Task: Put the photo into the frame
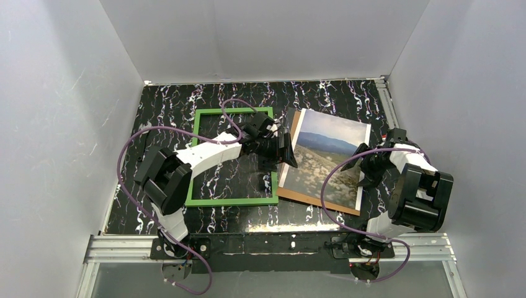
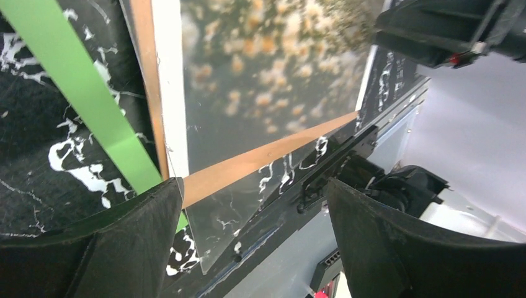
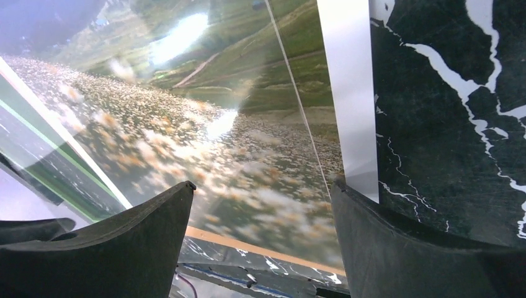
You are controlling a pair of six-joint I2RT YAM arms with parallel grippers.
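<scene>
On the black marbled table (image 1: 167,105), the frame (image 1: 232,201) lies flat at about 9 o'clock of the centre, with bare tabletop showing through its opening. The photo (image 1: 325,155) lies face up at the frame's 3 o'clock side, outside it. It rests on a brown backing board (image 2: 248,162) and is turned slightly clockwise. The board's near left corner sits just beside the green right rail; whether they touch cannot be told.

The left arm rises from its base at 7 o'clock, with its elbow high over the frame's near left corner. Its forearm stretches across the opening toward 3 o'clock. The left gripper (image 1: 286,149) hovers over the photo's left edge with its jaws spread wide and nothing between them. In its wrist view the board's corner and a clear sheet's corner lie below the gap.

The right arm is folded tight, its elbow block at the table's 4 o'clock edge and its wrist bent back toward 9 o'clock. The right gripper (image 1: 366,166) hangs over the photo's right edge, also spread wide and holding nothing, with the speckled field beneath its fingers (image 3: 124,242).
</scene>
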